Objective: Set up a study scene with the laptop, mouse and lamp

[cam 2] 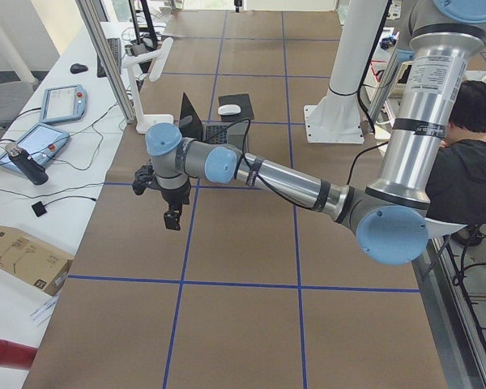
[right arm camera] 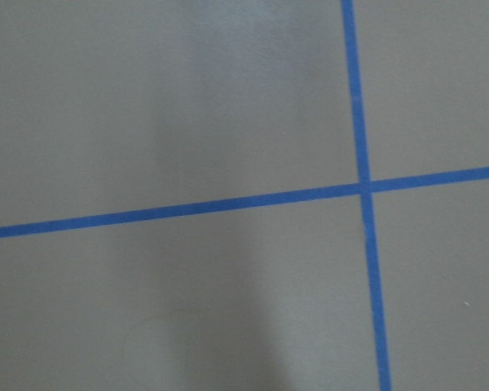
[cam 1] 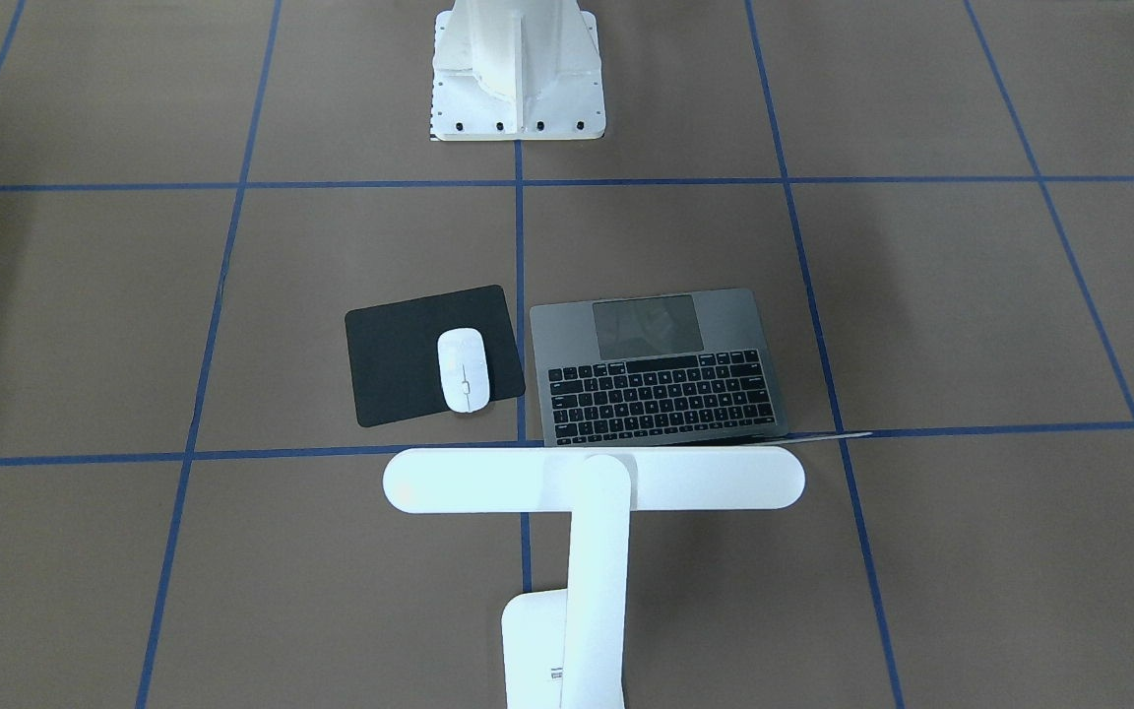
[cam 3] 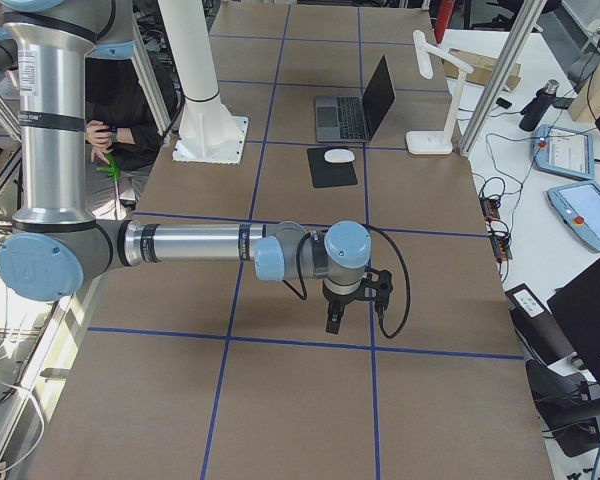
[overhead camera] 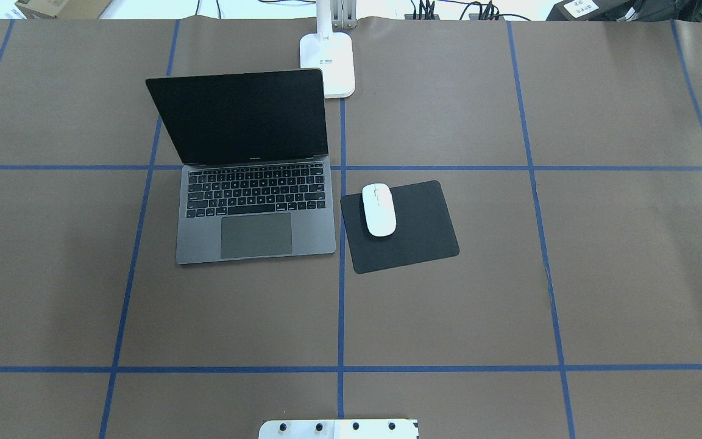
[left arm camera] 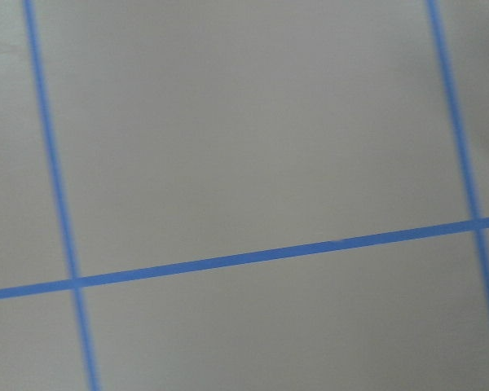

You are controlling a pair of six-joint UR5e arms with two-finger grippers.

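Overhead exterior: the laptop (overhead camera: 256, 207) sits open on the table (overhead camera: 570, 274), about midway across and toward the far edge. Its dark screen is tilted back and its keys face the robot's side, as a seated user would want.
Mouse: the mouse (overhead camera: 379, 210) lies on the black pad (overhead camera: 415, 238), at the pad's corner nearest the laptop. The pad lies just beside the laptop's right side, where a right hand would fall.
Lamp: the lamp (overhead camera: 328, 64) has its base at the far edge, just behind the laptop's rear right corner. Its bar head reaches over the lid, probably to light the keys.
Left gripper: the left gripper (cam 2: 172, 207) hangs over bare table toward the left end, well apart from all three things. Its fingers are wide apart.
Right gripper: the right gripper (cam 3: 335, 318) hangs likewise toward the right end, fingers also wide apart.
Wrist views: only table and blue tape lines (right arm camera: 360, 187).
Progress: the layout looks finished, with both arms clear of it.
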